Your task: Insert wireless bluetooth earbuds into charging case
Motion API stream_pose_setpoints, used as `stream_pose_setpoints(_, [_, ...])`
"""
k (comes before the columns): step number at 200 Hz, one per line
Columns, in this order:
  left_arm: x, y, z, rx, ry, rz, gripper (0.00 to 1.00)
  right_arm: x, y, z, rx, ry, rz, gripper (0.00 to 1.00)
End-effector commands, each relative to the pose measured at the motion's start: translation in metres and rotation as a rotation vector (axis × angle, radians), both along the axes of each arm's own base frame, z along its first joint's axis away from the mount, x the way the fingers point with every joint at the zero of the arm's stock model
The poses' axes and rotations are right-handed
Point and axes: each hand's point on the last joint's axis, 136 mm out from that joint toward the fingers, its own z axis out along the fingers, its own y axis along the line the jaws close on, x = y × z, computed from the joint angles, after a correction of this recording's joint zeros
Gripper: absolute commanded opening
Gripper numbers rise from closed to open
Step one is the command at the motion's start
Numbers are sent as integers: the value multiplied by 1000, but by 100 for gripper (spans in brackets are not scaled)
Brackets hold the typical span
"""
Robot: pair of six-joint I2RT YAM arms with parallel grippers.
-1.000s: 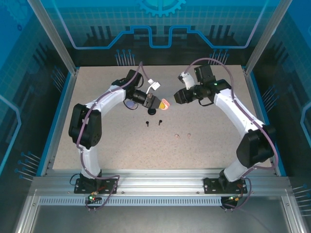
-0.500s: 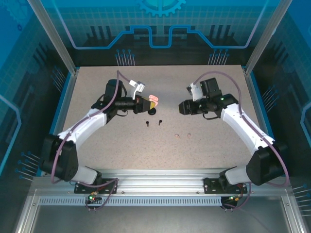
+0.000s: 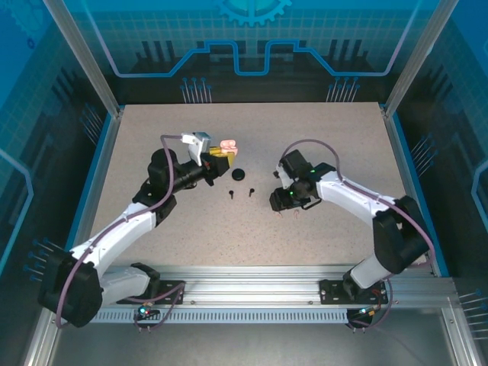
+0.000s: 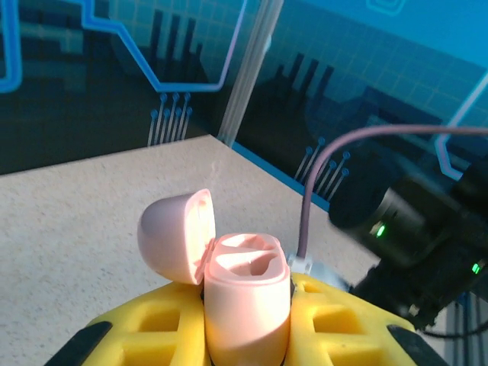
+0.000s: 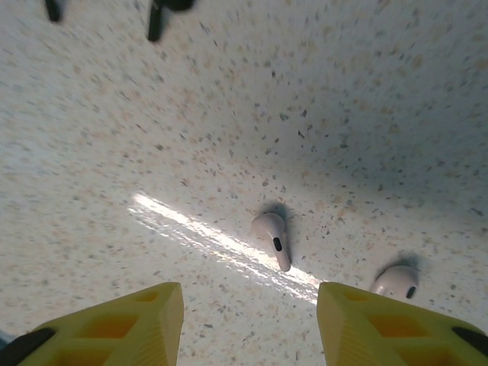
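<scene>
- Gripping the pink charging case [image 4: 245, 301], the left pincer [image 3: 219, 155] has its yellow fingers [image 4: 149, 328] clamped against the case's two sides.
- That case is held up off the bench [image 3: 152, 122], toward the far middle of it in the top view, upright between the fingers.
- Its lid [image 4: 177, 236] is hinged back to the left in the left wrist view, and the two moulded wells in the case body look bare.
- The right pincer [image 5: 248, 320] hangs low over the bench right of centre, its fingers [image 5: 114, 320] apart with nothing between them.
- One pale pink earbud [image 5: 272, 232] lies flat on the bench just ahead of the gap between those fingers, touching neither.
- A second pale pink earbud [image 5: 396, 280] lies to its right in the right wrist view, close in front of the other finger and apart from the first.
- Two black earbuds [image 3: 231, 193] lie side by side near the middle of the bench, between the two arms.
- A black round case [image 3: 239, 174] sits on the bench just beyond them, below the raised pink case in the top view.
</scene>
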Motion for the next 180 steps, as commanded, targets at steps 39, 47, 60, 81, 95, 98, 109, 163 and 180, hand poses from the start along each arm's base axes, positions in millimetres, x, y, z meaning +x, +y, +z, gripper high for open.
stream_pose_setpoints(39, [-15,15,41,-52,-134,67,0,-1,0,-42,-155,56,62,48])
stream_pose_setpoints(47, [-16,16,41,-53,-134,68,0,0,0,-44,-165,59,67,47])
stream_pose_setpoints(60, [-18,16,40,-54,-129,67,0,1,1,-46,-172,62,76,46])
stream_pose_setpoints(81, [-20,15,40,-58,-119,60,0,4,3,-48,-176,63,84,46])
stream_pose_setpoints(95, [-21,14,39,-60,-116,56,0,7,5,-49,-177,60,87,45])
stream_pose_setpoints(98, [-21,14,39,-59,-115,57,0,7,5,-49,-178,60,88,45])
stream_pose_setpoints(109, [-20,14,38,-57,-113,59,0,9,6,-50,-184,61,90,44])
stream_pose_setpoints(163, [-20,15,37,-51,-108,66,0,9,4,-56,-221,78,113,40])
stream_pose_setpoints(180, [-20,15,36,-51,-105,67,0,8,5,-56,-222,79,118,39])
